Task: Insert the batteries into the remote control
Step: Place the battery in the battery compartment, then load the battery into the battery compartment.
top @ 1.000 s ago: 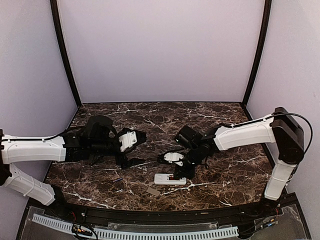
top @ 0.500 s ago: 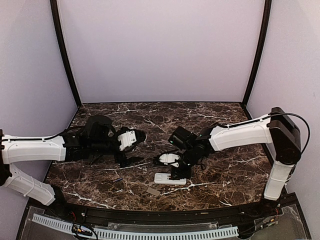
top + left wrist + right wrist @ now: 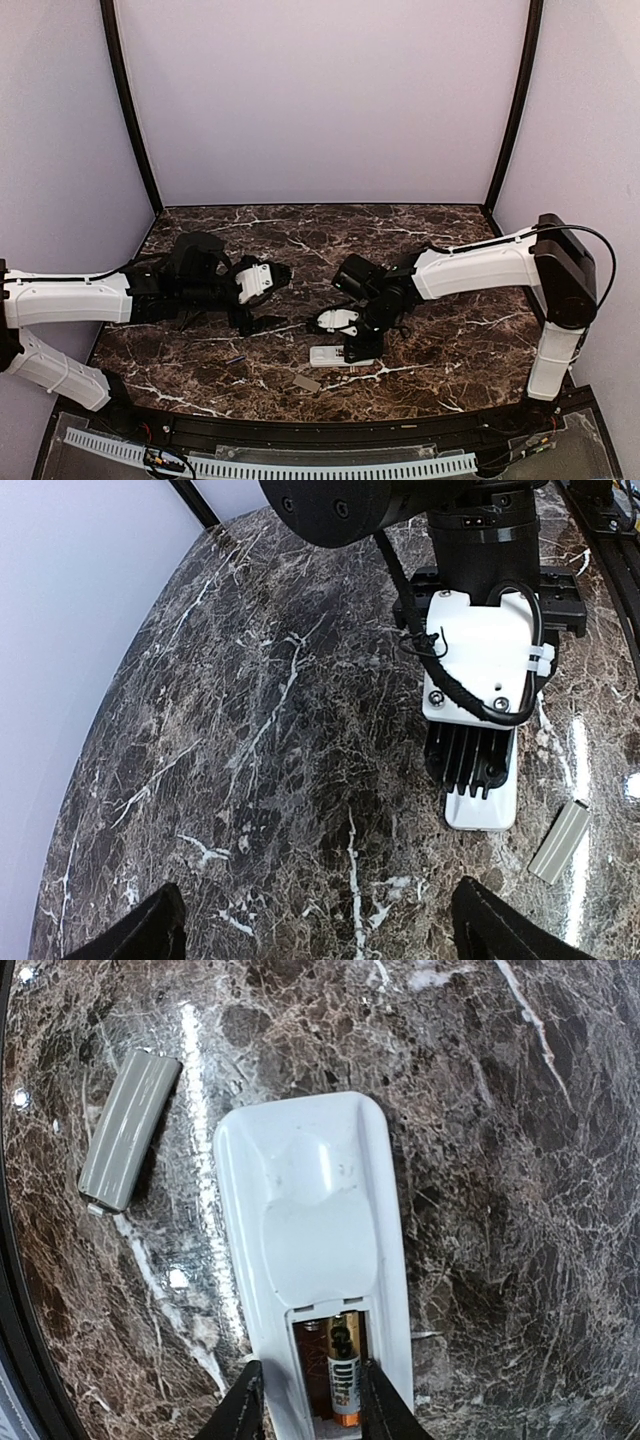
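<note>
The white remote control [image 3: 310,1220] lies back up on the marble, its bay open at the near end. One battery [image 3: 343,1370], gold and white, lies in the bay's right slot; the left slot is bare. My right gripper [image 3: 305,1410] is open, with its fingertips [image 3: 240,1412] on either side of the bay, apart from the battery. In the top view it [image 3: 352,342] covers the remote's right end [image 3: 325,356]. A small dark stick, likely a second battery [image 3: 236,359], lies to the left. My left gripper [image 3: 325,930] is wide open and empty above bare marble [image 3: 278,296].
The flat grey cover piece [image 3: 128,1130] lies beside the remote, near the table's front edge [image 3: 305,383]; it also shows in the left wrist view [image 3: 560,840]. The right arm's wrist [image 3: 480,660] is close in front of my left gripper.
My right gripper has opened partway and turned slightly over the remote's right end. The left arm, remote and cover have not moved.
</note>
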Motion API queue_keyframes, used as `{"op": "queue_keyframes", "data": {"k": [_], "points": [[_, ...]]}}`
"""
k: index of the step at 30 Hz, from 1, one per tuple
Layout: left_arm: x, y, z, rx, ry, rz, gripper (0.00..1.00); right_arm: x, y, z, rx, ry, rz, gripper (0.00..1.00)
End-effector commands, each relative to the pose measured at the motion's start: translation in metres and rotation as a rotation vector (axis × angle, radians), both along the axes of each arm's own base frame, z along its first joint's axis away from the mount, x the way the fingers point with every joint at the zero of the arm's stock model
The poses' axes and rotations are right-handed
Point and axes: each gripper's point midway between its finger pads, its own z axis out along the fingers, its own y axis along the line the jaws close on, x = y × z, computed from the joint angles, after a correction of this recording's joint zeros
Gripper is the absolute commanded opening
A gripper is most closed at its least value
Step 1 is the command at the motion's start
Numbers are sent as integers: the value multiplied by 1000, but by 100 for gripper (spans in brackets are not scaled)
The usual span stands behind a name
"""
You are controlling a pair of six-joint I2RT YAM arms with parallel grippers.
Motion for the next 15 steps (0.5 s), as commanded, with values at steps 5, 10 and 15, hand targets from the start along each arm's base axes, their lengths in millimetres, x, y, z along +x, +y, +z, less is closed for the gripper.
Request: {"op": "queue_keyframes", "data": {"k": [5, 10, 15], "points": [[-4, 5, -7, 17, 6, -9, 91, 0, 12, 27, 68, -2, 9, 30], [-4, 6, -8, 23, 6, -8, 91, 1, 9, 30, 68, -16, 9, 31], [-4, 6, -9, 27, 8, -9, 92, 12, 3, 27, 56, -29, 1, 40]]}}
